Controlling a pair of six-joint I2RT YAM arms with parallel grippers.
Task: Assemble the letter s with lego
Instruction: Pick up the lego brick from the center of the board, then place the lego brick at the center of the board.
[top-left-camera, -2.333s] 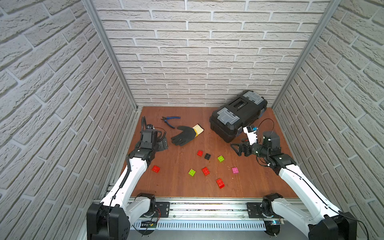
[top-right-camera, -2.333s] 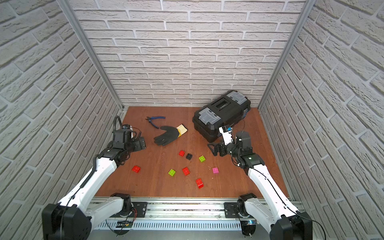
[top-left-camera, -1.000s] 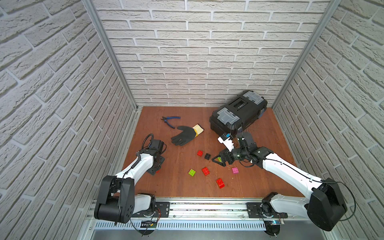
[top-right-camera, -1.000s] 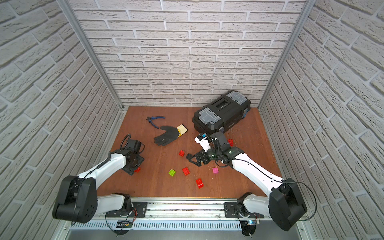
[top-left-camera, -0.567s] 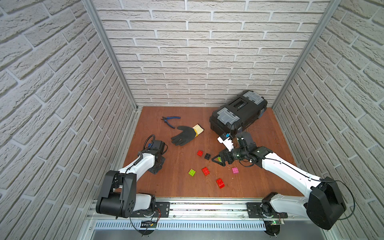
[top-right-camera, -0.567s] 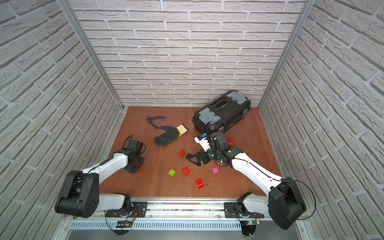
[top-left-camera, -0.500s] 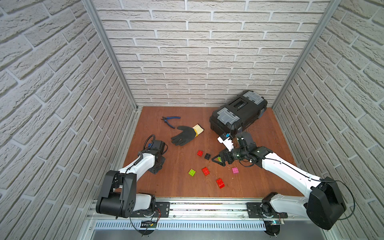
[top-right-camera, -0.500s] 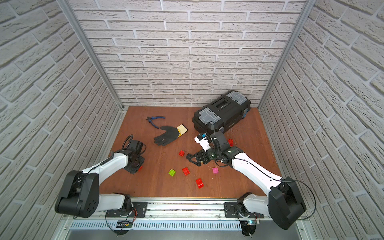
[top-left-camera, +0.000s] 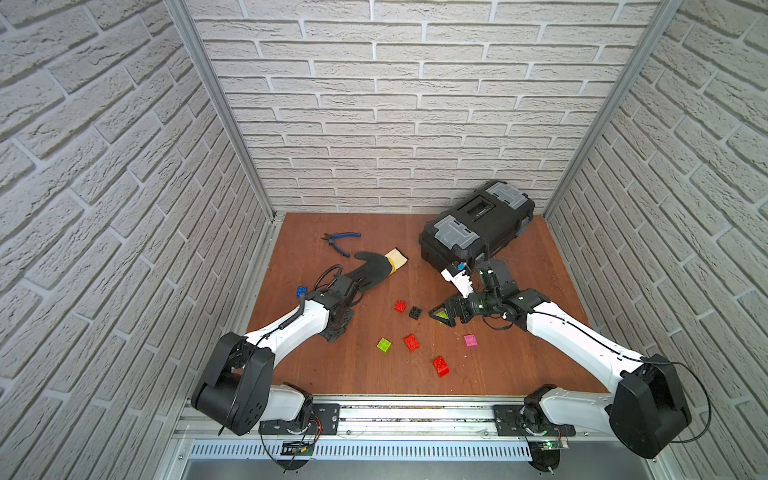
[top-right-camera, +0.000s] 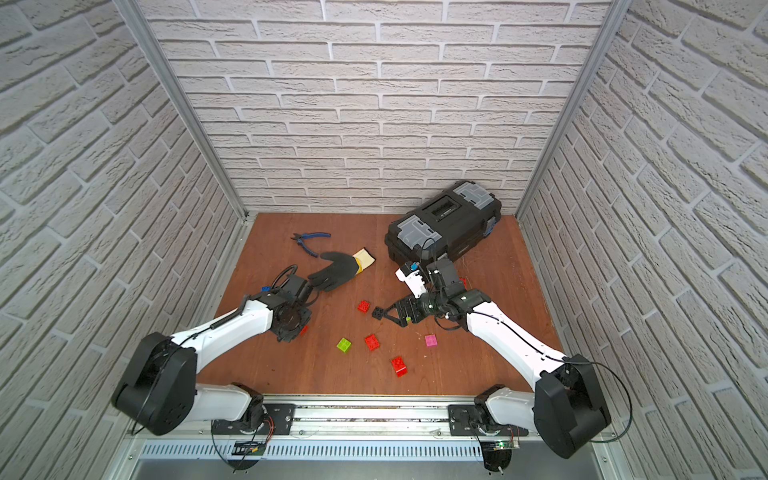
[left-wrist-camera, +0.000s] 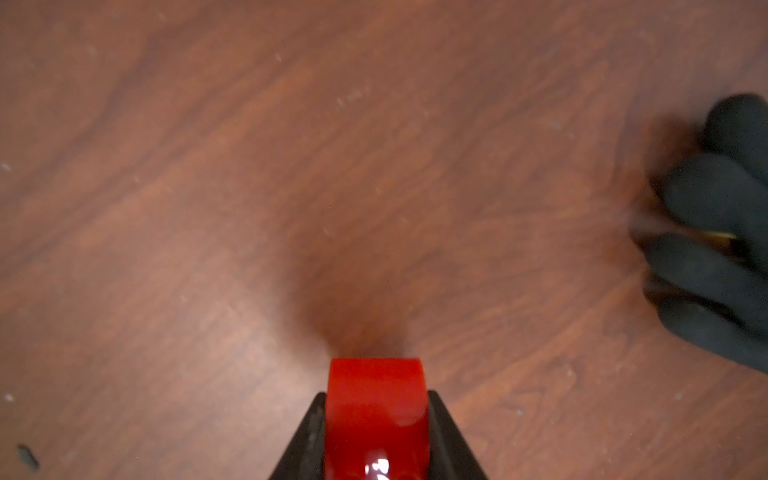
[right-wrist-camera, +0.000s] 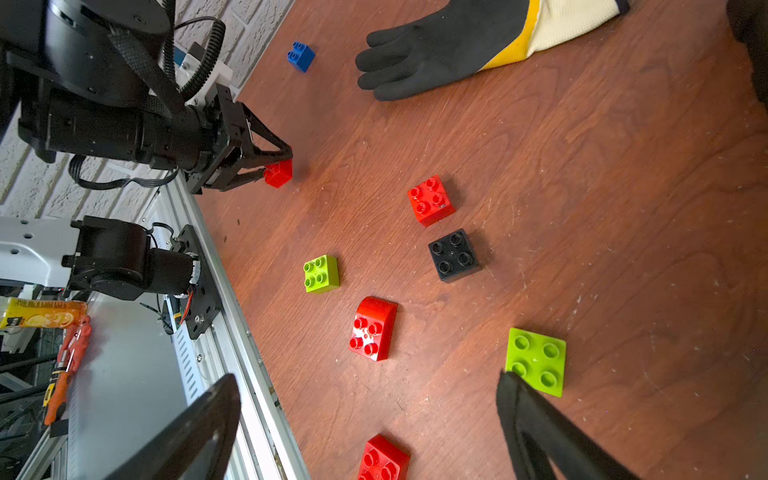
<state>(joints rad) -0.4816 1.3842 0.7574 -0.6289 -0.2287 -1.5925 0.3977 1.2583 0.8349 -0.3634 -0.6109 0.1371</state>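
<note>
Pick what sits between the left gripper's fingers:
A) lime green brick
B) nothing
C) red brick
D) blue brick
C: a red brick sits clamped in the left gripper, seen in both wrist views.

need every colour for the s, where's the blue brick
In a top view the blue brick sits near the left edge of the table, just beyond the left arm; the glove is its nearest neighbour.

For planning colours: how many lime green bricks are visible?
2. One lime green brick lies beside a red brick; the other lies by the open right gripper. More may be hidden.
</note>
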